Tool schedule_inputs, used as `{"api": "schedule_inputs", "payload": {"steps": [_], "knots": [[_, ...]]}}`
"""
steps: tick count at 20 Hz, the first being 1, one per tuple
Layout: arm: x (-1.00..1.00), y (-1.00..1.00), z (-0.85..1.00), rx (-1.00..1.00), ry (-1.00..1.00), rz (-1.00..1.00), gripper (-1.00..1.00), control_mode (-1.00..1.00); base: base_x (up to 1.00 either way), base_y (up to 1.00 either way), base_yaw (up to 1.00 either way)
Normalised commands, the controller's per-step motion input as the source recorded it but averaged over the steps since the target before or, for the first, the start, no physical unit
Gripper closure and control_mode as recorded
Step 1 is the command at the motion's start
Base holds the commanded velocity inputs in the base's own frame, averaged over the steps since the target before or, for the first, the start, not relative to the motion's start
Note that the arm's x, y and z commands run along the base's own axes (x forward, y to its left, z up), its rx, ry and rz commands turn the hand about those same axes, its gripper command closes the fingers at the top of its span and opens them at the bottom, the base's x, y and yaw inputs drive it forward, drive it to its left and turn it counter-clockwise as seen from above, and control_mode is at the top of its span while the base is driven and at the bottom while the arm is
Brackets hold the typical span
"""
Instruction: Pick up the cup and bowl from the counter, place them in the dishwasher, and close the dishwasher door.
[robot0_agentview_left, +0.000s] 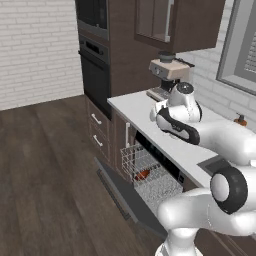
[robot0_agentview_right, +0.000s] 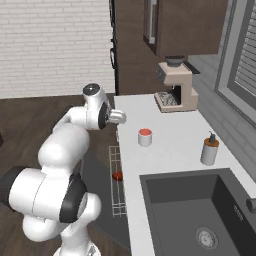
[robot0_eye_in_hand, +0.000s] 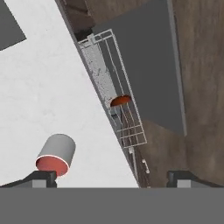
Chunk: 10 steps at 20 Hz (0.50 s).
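Cup (robot0_agentview_right: 145, 137) stands upright on the counter (robot0_agentview_right: 170, 150), red inside showing, between the counter's front edge and the soap bottle (robot0_agentview_right: 209, 150). In the hand view the cup (robot0_eye_in_hand: 55, 155) sits low left, just beside the left fingertip (robot0_eye_in_hand: 41, 178), not touching it as far as can be told.

Gripper (robot0_eye_in_hand: 111, 180) hangs above the counter's front edge, looking down. Jaws stand wide apart, nothing between them. Right fingertip (robot0_eye_in_hand: 183, 178) is over the floor side, left one over the counter.

Bowl (robot0_eye_in_hand: 120, 100) lies in the wire rack (robot0_eye_in_hand: 116, 94), near the rack's outer wall. The rack is pulled out over the door (robot0_eye_in_hand: 148, 65), which is dropped flat and open. From the left base view the bowl (robot0_agentview_left: 143, 174) shows as a small red-brown patch in the rack (robot0_agentview_left: 150, 175), tilt hard to judge at this size. The door (robot0_agentview_left: 125, 195) lies below the rack, reaching out over the wood floor (robot0_agentview_left: 45, 170). From the right base view the bowl (robot0_agentview_right: 117, 176) is seen in the rack (robot0_agentview_right: 116, 190) beside the counter's edge.

Arm (robot0_agentview_left: 200, 130) reaches over the counter (robot0_agentview_left: 135, 107) from the lower right in the left base view, hiding the cup there.

Coffee machine (robot0_agentview_right: 175, 85) stands at the far end of the counter, well apart from the cup. Sink (robot0_agentview_right: 200, 215) is set in the near end. Wall oven (robot0_agentview_left: 95, 75) stands in the tall cabinet beyond the dishwasher (robot0_agentview_left: 155, 160).
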Motion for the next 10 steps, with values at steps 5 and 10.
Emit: {"api": "schedule_inputs", "payload": {"steps": [5, 10], "knots": [[0.47, -0.34, -0.63, -0.20, 0.12, -0.07, -1.00, -1.00, 0.00, 0.00, 0.00], [0.47, -0.66, -0.17, 0.00, 0.23, 0.00, -1.00, -1.00, 0.00, 0.00, 0.00]]}}
